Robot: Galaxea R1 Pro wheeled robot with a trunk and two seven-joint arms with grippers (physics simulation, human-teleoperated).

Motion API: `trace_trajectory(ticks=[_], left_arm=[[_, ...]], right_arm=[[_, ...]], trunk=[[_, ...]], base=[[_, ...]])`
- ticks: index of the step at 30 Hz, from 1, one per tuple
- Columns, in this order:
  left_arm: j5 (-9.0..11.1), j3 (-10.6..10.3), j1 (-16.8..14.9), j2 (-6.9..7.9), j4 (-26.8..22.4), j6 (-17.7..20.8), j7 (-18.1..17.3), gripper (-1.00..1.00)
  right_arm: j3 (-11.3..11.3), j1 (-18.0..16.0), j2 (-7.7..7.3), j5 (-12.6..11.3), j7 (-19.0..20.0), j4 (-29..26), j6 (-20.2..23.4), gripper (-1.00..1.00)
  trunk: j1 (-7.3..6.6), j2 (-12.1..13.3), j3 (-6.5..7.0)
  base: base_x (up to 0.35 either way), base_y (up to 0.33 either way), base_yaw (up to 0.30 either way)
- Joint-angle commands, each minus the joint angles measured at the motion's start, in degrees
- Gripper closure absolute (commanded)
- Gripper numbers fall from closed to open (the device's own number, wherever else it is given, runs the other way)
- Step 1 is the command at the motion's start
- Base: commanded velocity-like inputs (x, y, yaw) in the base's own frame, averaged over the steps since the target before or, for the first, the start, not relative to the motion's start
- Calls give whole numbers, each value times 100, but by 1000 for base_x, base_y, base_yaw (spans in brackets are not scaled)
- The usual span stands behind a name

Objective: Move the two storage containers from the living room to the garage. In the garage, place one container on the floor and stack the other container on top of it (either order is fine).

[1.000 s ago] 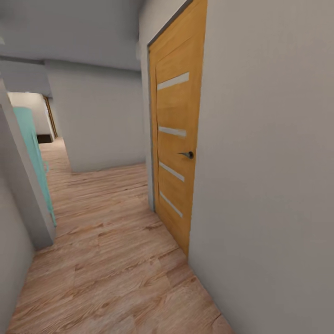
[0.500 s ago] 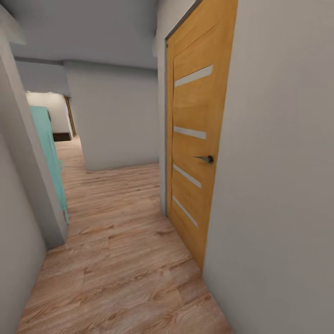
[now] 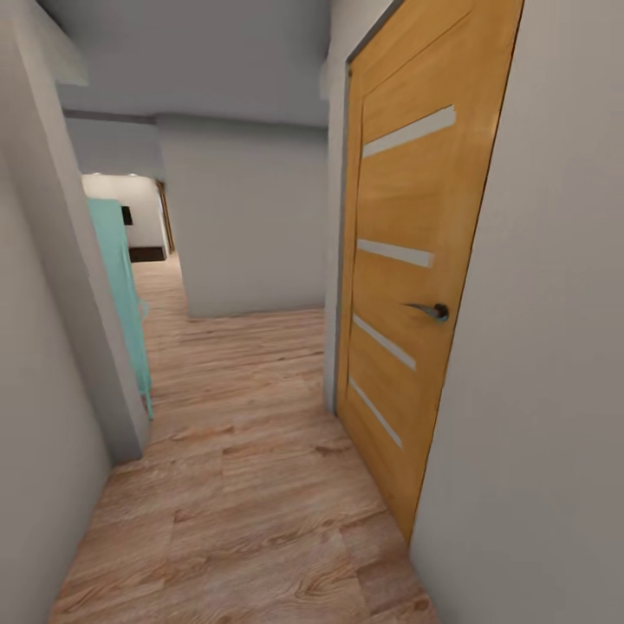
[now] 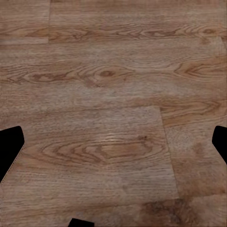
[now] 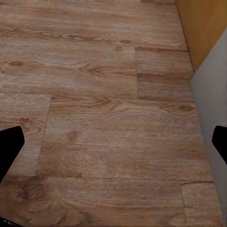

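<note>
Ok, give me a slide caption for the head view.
Hallway with wood plank floor: closed orange-brown door with lever handle on the right, teal panel on the left.

A home hallway — wood plank floor point(image 3: 251, 485), pale grey walls point(image 3: 243, 225), an orange-brown panelled door point(image 3: 407, 286) with a lever handle point(image 3: 431, 309) — and a lit room point(image 3: 130, 217) beyond.

Wood-plank hallway floor point(image 3: 243, 485), closed orange-brown door point(image 3: 407, 286), teal panel point(image 3: 121, 286)
</note>
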Motion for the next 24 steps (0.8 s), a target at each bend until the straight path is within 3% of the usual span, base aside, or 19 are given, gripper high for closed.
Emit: trace_trajectory(ticks=[1, 24], left_arm=[[-7, -3, -10, -1, 22, -31, 26, -100], [-7, -5, -10, -1, 22, -26, 25, -100]], right_arm=[[-31, 4, 4, 58, -15, -11, -5, -100], [-33, 4, 4, 51, -47, -11, -5, -100]], trunk=[[4, -3, -5], [4, -3, -5]], base=[[316, 69, 251], [316, 34, 259]])
